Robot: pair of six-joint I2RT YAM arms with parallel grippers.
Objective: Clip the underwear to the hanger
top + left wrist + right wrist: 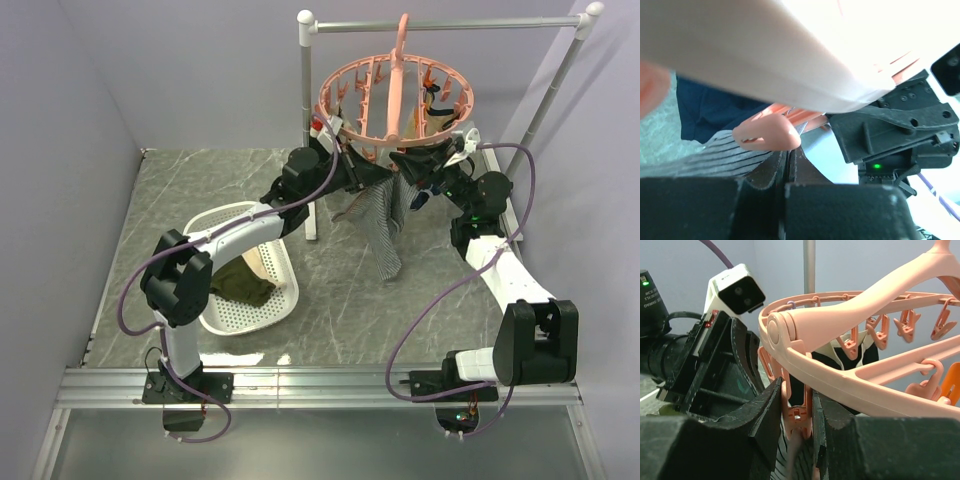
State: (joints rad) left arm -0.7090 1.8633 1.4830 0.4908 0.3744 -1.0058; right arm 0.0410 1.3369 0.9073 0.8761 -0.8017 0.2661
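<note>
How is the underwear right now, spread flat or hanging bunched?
Hanging bunched: the underwear droops as a narrow, gathered strip below the hanger.

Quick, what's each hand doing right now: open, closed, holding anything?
Left hand: closed, apparently pinching the underwear.
Right hand: closed on a hanger peg.

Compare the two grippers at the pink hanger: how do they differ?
The left gripper is shut tight on the edge of the striped underwear; the right gripper has its jaws partly apart, squeezing a clip peg of the hanger. The left reaches in from the ring's left, the right from its right. Both work at the ring's near rim.
</note>
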